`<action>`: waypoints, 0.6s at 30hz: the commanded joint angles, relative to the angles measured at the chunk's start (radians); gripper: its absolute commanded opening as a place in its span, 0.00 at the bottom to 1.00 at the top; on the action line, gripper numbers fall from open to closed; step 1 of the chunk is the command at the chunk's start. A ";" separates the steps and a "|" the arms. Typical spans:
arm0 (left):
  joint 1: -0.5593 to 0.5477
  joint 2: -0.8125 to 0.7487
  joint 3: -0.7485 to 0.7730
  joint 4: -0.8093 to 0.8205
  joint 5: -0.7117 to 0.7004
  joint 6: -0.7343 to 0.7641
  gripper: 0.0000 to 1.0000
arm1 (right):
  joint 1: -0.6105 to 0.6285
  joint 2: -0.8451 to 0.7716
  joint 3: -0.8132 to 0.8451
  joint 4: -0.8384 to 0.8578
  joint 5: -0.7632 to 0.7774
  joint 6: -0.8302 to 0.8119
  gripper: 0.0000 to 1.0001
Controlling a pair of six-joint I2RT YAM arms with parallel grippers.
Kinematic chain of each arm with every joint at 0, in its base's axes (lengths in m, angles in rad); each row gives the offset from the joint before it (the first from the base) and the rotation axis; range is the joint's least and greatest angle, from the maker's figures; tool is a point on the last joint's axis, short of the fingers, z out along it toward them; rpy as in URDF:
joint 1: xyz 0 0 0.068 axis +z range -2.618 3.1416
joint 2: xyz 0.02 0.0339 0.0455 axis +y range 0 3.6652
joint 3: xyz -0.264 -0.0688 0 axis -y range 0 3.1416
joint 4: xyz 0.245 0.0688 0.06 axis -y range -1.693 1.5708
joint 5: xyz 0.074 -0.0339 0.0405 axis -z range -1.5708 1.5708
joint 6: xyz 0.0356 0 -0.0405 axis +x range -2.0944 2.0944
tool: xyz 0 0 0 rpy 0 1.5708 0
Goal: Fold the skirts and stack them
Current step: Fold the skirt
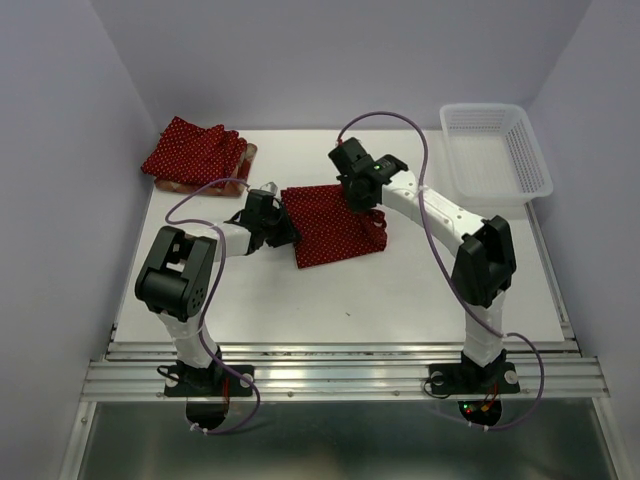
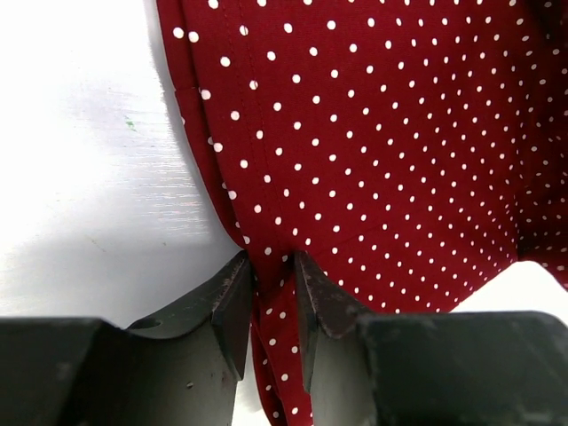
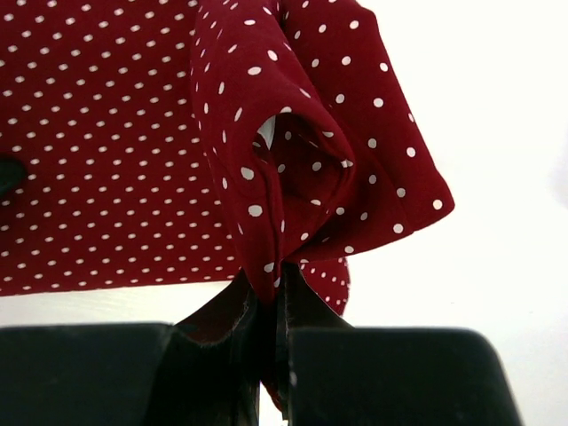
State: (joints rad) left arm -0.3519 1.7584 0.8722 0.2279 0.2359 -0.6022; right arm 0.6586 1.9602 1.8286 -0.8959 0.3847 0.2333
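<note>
- The right gripper (image 3: 271,293) had its jaws pressed together on a bunched fold of the dotted skirt (image 1: 335,228), with the cloth pulled up into a small peak above the fingertips.
- The left gripper (image 2: 275,306) had its jaws standing close on either side of the skirt's left hem, and cloth filled the narrow gap. Whether they were truly biting it could not be told.
- The skirt itself lay spread at the middle of the table (image 1: 400,295), held at its right side by the right arm and at its left edge by the left arm.
- The step in hand looked like carrying the lifted right side over for a fold.
- To do it well, the left jaws needed a full bite through every layer of the hem before any lift, because thin, soft cloth slips from a shallow pinch.
- The left arm should stay low while the right arm carries its side over, without dragging the skirt across the table.
- The held edge should be carried over to meet the opposite edge squarely and laid down before either hold let go.
- The risks were a single layer peeling free or a skewed fold.
- There were three skirts, two dotted and one plaid.
- The second dotted skirt (image 1: 190,150) sat folded at the far left corner on top of the plaid skirt (image 1: 247,155), well apart from the one being handled.
- There was one basket (image 1: 500,195), at the far right.
- There were two arms, each with one gripper.
</note>
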 commanded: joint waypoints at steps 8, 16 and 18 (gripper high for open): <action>-0.010 0.024 -0.018 0.002 0.022 0.001 0.35 | 0.042 0.112 0.129 0.028 -0.147 0.188 0.01; -0.012 0.026 -0.021 0.005 0.025 0.005 0.33 | 0.042 0.183 0.199 0.092 -0.221 0.288 0.01; -0.012 0.029 -0.021 0.005 0.026 0.007 0.33 | 0.042 0.219 0.231 0.086 -0.227 0.293 0.01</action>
State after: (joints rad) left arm -0.3523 1.7672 0.8700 0.2474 0.2523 -0.6052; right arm 0.6998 2.1429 1.9720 -0.8711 0.1955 0.4694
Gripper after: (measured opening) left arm 0.336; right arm 0.079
